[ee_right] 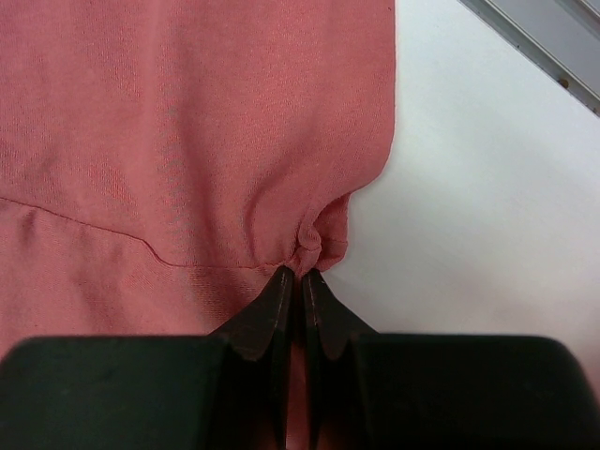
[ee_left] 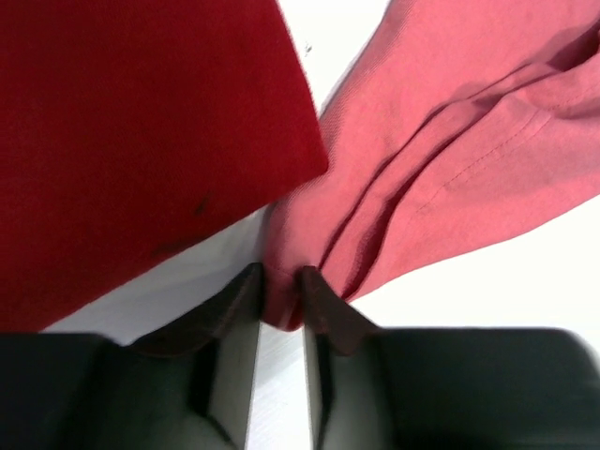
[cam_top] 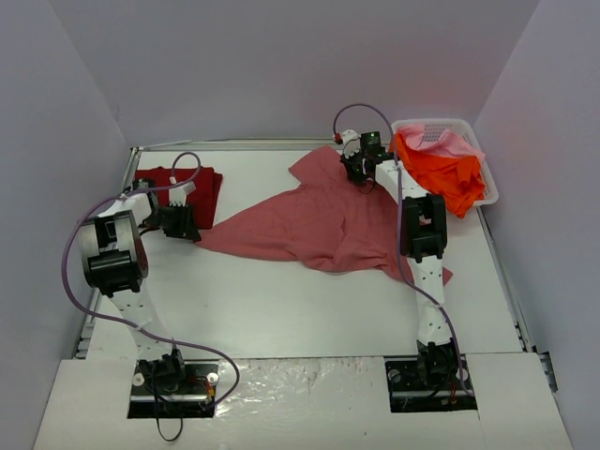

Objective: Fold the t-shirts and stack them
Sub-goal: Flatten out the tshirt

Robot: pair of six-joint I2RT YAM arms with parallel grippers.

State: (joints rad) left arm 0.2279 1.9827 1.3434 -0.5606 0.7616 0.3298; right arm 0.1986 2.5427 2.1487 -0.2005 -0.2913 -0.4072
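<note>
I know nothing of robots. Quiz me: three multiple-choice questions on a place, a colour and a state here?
1. Where is the white basket? A) far right B) far left C) centre
2. Folded shirt by the left claw: A) blue B) dark crimson C) white
3. That claw and the right claw are: A) open B) holding the basket C) pinching the rose-red shirt
Answers: 1 A, it sits far right. 2 B, deep red cloth. 3 C, both wrist views show cloth pinched.
</note>
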